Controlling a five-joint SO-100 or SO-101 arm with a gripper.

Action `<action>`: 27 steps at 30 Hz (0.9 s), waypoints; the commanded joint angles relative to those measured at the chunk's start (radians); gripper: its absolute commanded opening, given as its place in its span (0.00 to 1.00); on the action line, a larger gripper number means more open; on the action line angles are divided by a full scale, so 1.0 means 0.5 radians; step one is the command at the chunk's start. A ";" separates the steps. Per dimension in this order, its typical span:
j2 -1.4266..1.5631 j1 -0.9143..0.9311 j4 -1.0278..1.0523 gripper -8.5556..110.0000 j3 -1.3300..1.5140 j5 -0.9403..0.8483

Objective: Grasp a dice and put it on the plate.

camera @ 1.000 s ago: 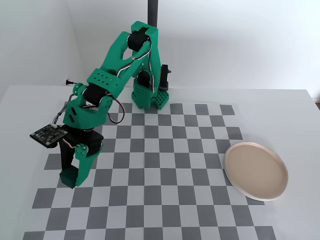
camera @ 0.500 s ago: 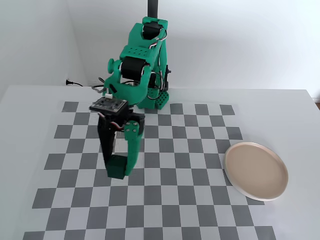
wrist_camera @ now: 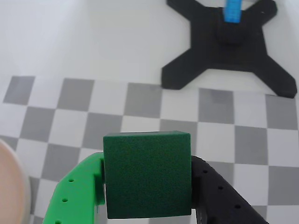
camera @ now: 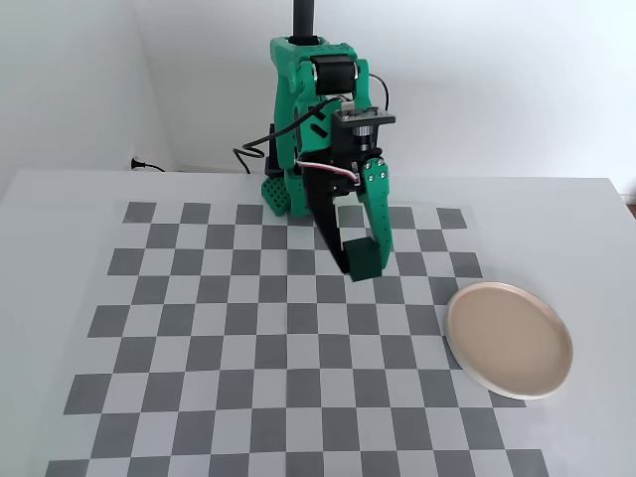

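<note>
In the fixed view, the hand (camera: 362, 260) grips the dice (camera: 364, 257) between both fingers above mid-tabletop (camera: 248, 328), apparently lifted clear for carrying. The plate (camera: 509, 340) lies empty near the tabletop's right edge, awaiting placement.

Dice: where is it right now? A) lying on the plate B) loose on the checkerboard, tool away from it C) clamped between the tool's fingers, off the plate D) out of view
C: in the wrist view the dice sits squeezed between the tool's green and black fingers, and the fixed view shows it held over the checkerboard, left of the empty plate.
</note>
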 commanded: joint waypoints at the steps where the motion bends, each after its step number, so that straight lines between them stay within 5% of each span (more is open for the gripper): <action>1: 0.276 -0.199 0.095 0.04 -0.009 0.000; 15: 0.242 -0.666 0.282 0.04 -0.012 0.018; 27: -0.233 -0.908 -0.049 0.04 -0.107 0.086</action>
